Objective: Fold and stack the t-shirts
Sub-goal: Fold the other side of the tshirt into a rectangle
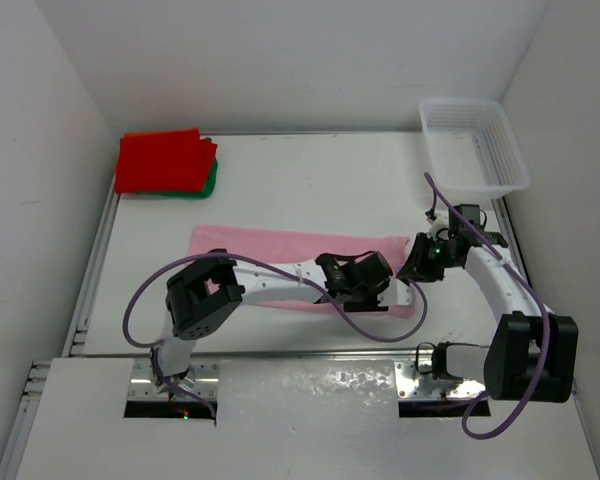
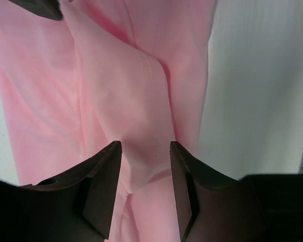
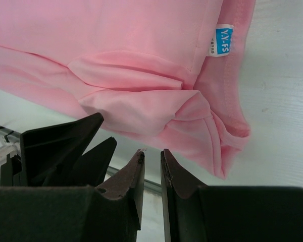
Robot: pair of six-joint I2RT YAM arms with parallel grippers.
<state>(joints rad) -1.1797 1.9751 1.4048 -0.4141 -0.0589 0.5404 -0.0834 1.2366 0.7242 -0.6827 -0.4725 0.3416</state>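
Note:
The light pink t-shirt [image 1: 270,250] lies as a long folded strip across the middle of the table. My left gripper [image 1: 365,282] is over its right part. In the left wrist view the left gripper [image 2: 145,169] is open, with a raised fold of the pink shirt [image 2: 126,111] lying between the jaws. My right gripper [image 1: 420,262] is at the shirt's right end. In the right wrist view the right gripper [image 3: 152,157] is nearly closed and empty, just short of the bunched collar end of the pink shirt [image 3: 141,106], which has a blue tag [image 3: 223,40]. A folded red shirt [image 1: 160,160] lies on a green shirt [image 1: 212,182] at the back left. The edge of an orange shirt can be made out behind the red shirt.
A white lattice basket [image 1: 475,145] stands at the back right corner. White walls close in the table on the left, back and right. A metal rail [image 1: 90,270] runs along the table's left edge. The left arm lies across the pink shirt.

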